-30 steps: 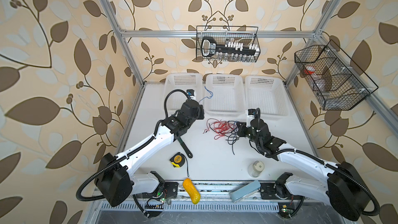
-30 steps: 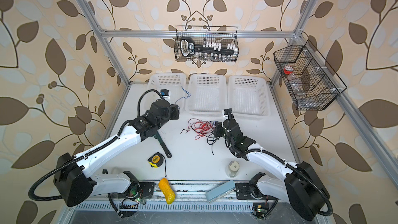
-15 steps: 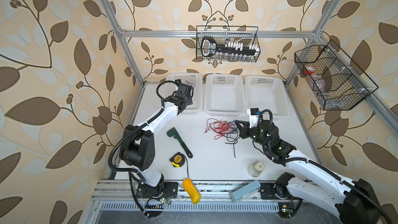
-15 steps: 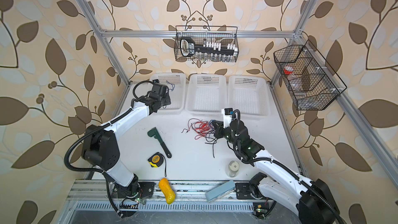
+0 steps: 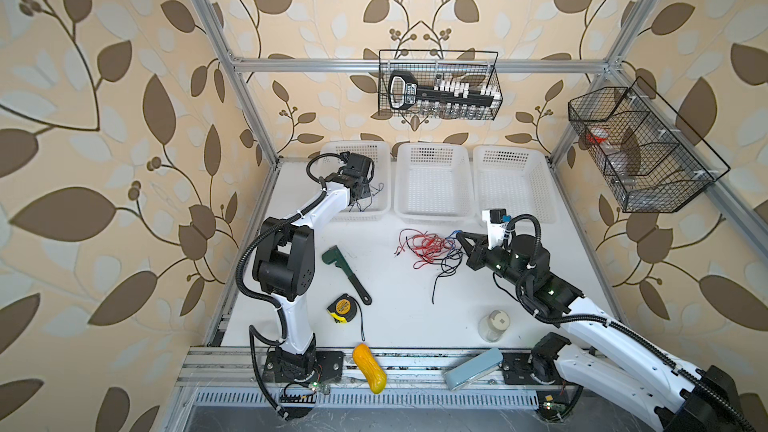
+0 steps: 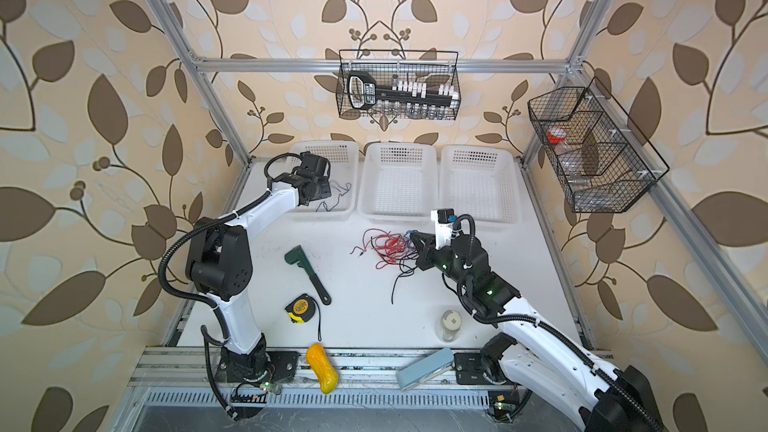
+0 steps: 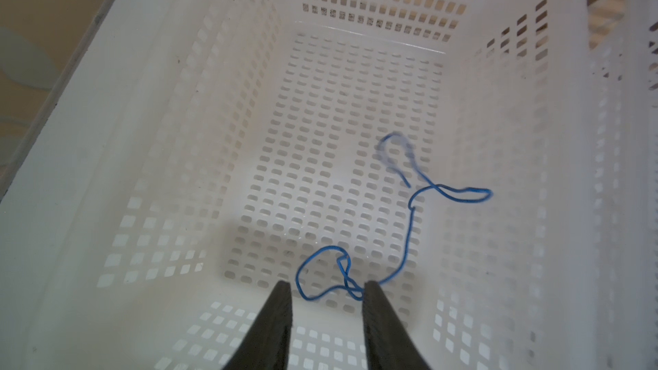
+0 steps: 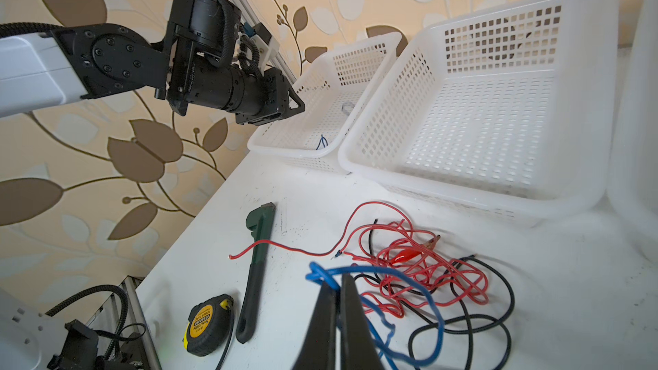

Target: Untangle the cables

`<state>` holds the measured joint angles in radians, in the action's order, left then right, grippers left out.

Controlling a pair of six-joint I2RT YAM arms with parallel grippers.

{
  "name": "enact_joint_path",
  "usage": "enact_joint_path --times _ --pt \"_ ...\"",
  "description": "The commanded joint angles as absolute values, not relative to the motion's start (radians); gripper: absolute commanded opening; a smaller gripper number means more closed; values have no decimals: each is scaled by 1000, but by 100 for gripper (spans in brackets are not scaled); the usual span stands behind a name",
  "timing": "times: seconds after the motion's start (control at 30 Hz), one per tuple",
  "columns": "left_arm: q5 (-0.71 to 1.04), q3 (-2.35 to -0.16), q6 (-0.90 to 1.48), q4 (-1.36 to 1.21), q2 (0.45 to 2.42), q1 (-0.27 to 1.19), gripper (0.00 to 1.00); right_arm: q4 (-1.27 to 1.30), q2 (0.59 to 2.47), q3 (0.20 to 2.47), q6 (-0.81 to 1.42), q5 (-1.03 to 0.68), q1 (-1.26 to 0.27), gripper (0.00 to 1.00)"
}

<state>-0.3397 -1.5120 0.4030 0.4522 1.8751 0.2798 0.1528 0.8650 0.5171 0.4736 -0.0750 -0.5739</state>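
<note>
The left gripper (image 7: 327,285) hung with jaws parted above a loose blue wire (image 7: 411,229) in a white basket (image 7: 178,101), while the right gripper (image 8: 338,277) pinched a blue cable (image 8: 315,274) beside the red-and-black tangle (image 8: 427,265).

The white table (image 5: 407,326) carries 3 white slotted baskets in a row along its 12 o'clock edge: the 11 o'clock basket (image 5: 376,144), the 12 o'clock basket (image 5: 434,145) and the 1 o'clock basket (image 5: 509,149), walls side by side. Just toward 1 o'clock from the centre lies a tangle of red, black and blue cables (image 5: 428,245), 1 black end trailing toward 6 o'clock. At 9 o'clock a green wrench (image 5: 347,270) lies flat, head toward 11 o'clock. A yellow tape measure (image 5: 340,308) sits at 7 o'clock, just beside the wrench handle's end. A clear jar (image 5: 494,324) with a white lid stands at 5 o'clock.
</note>
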Motion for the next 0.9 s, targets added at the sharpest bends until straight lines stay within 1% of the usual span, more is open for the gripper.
enact_joint_path --times 0.0,0.07,0.1,0.2,0.27,0.37,0.4,0.43,0.47,0.73,0.87 --pt "-328 -1553 405 447 1864 275 46 143 876 516 461 -80 -576 0" --pt "-297 -1555 402 446 1848 275 54 146 883 516 459 -79 -576 0" --pt "-275 -1553 402 445 1837 276 56 146 885 516 459 -78 -576 0" --pt "-165 -1522 399 426 1782 278 66 149 898 517 457 -66 -576 0" --pt "-70 -1467 393 380 1733 284 76 146 911 524 457 -50 -577 0" --pt "39 -1384 395 317 1664 302 86 144 936 534 459 -36 -576 0" --pt "60 -1361 393 302 1644 311 90 142 943 538 459 -33 -576 0" --pt "80 -1335 386 288 1623 325 96 143 952 543 459 -31 -577 0" --pt "92 -1312 374 279 1601 342 99 141 960 549 457 -29 -577 0" --pt "109 -1159 296 243 1468 499 99 132 995 589 445 -17 -573 0" --pt "171 -1067 319 177 1392 529 99 132 1001 613 447 -37 -565 0"
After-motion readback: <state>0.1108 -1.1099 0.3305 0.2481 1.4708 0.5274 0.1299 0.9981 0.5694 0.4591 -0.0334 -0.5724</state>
